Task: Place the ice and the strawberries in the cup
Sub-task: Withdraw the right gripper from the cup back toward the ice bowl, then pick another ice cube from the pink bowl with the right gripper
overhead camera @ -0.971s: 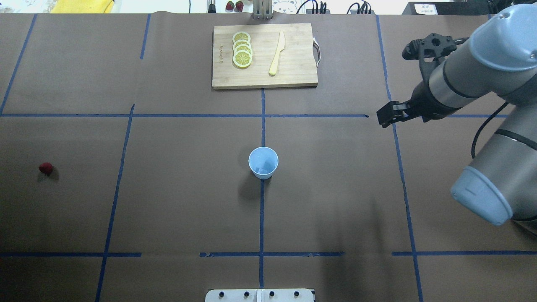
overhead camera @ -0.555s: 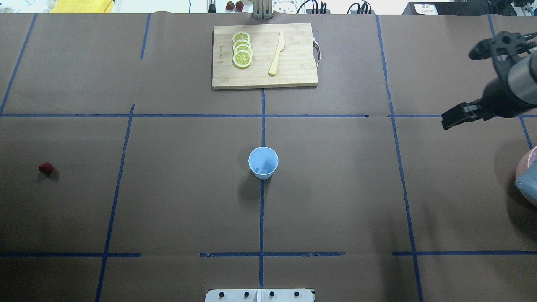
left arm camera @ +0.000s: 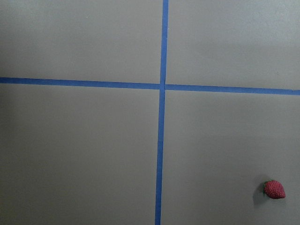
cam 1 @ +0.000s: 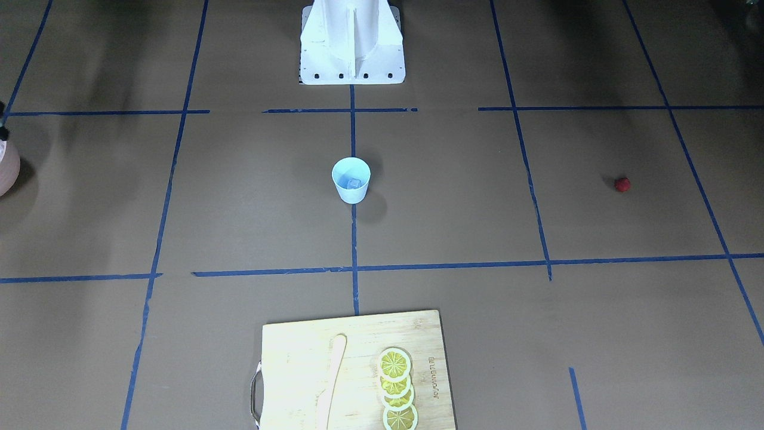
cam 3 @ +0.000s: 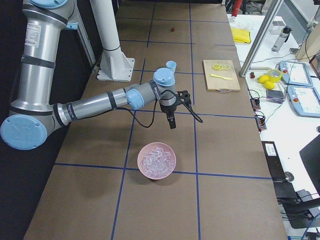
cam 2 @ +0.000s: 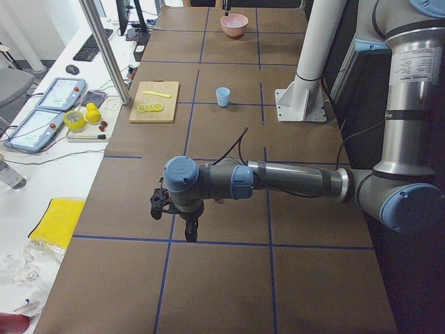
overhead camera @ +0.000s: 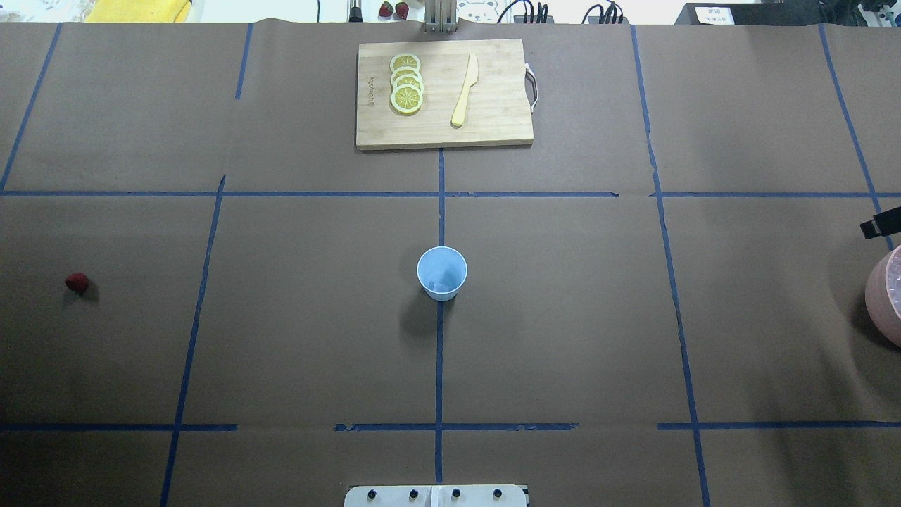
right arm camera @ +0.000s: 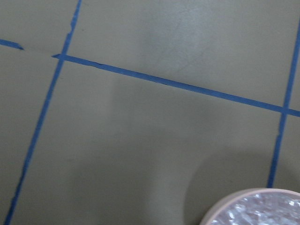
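One ice cube (cam 1: 354,182) is lying inside the cup (cam 1: 351,180) at mid-table in the front view, the strawberry (cam 1: 622,184) sitting well apart. From the left end, the left gripper (cam 2: 189,233) is hanging above the paper, probably staging for that berry. From the right end, the right gripper (cam 3: 171,122) is hovering near the pink bowl (cam 3: 157,160) of ice, and I cannot tell whether either gripper is open or closed.
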`<state>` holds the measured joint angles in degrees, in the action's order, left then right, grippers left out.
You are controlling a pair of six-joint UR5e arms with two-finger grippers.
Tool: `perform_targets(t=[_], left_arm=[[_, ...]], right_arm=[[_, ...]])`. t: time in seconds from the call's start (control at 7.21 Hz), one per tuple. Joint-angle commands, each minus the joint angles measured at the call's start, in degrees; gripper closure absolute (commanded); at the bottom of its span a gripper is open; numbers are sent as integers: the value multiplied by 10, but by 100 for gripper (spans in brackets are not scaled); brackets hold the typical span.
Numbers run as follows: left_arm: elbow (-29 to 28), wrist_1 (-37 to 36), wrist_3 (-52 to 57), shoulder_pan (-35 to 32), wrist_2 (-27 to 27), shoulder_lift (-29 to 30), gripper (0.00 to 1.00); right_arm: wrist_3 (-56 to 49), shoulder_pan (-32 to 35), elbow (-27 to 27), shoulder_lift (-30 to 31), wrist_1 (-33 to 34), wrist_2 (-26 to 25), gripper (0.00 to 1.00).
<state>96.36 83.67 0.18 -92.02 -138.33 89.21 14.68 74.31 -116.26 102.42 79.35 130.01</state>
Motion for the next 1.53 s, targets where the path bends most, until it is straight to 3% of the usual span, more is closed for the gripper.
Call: perform_targets(t=[0.0,0.42,0.55,0.97,1.39], left_arm=[[3,-1,0,0,0,0,0],[22,-3,-3,0,0,-6,0],[24,-5,-3,0,0,-6,0],[25,-5,-3,0,0,-6,0],[25,-5,-3,-1,0,-7,0]], right_arm=[[-92,84,81,15,-3,50,0],[-95,86,104,30,-6,28,2],[-96,86,105,35,-5,27,28],[-164,83,139,39,-4,18,32],[-160,46,145,39,-4,17,34]])
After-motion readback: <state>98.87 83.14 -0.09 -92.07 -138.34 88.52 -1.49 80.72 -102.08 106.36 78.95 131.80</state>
